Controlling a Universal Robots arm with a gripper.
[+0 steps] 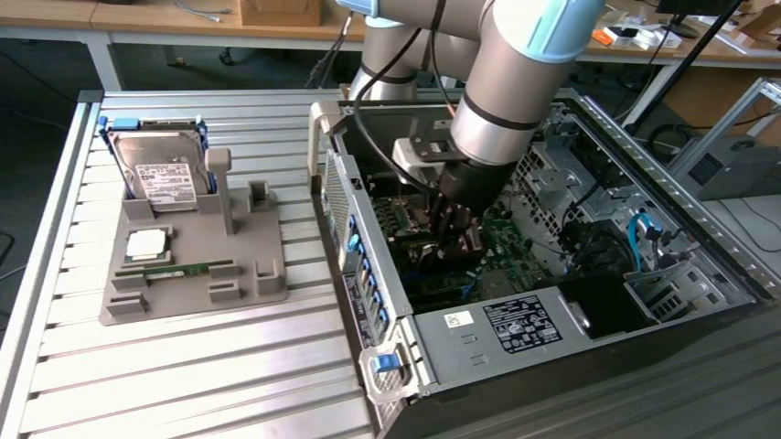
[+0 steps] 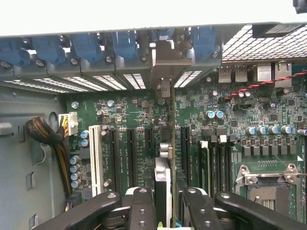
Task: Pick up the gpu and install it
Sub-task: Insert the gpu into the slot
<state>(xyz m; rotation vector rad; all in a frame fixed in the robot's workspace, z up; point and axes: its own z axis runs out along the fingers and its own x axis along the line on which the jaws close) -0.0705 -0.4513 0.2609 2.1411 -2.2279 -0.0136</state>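
Note:
My gripper (image 1: 454, 240) is lowered inside the open computer case (image 1: 683, 192), over the green motherboard (image 2: 129, 110). In the wrist view its black fingers (image 2: 143, 206) are shut on the gpu (image 2: 164, 182), a thin card seen edge-on between them. The card runs from the gripper (image 2: 165, 203) toward the case's rear wall. Its silver bracket (image 2: 163, 62) sits at the row of slot openings, between the blue latches (image 2: 86, 48). The card stands upright over the black expansion slots (image 2: 130, 153). Whether its lower edge sits in a slot is hidden.
On the slatted table at the exterior view's left, a grey holder (image 1: 262, 274) carries a hard drive (image 1: 159, 169), a processor chip (image 1: 146, 242) and a RAM stick (image 1: 183, 271). The power supply (image 1: 518, 325), a braided cable bundle (image 2: 43, 132) and the processor socket (image 2: 268, 187) crowd the case.

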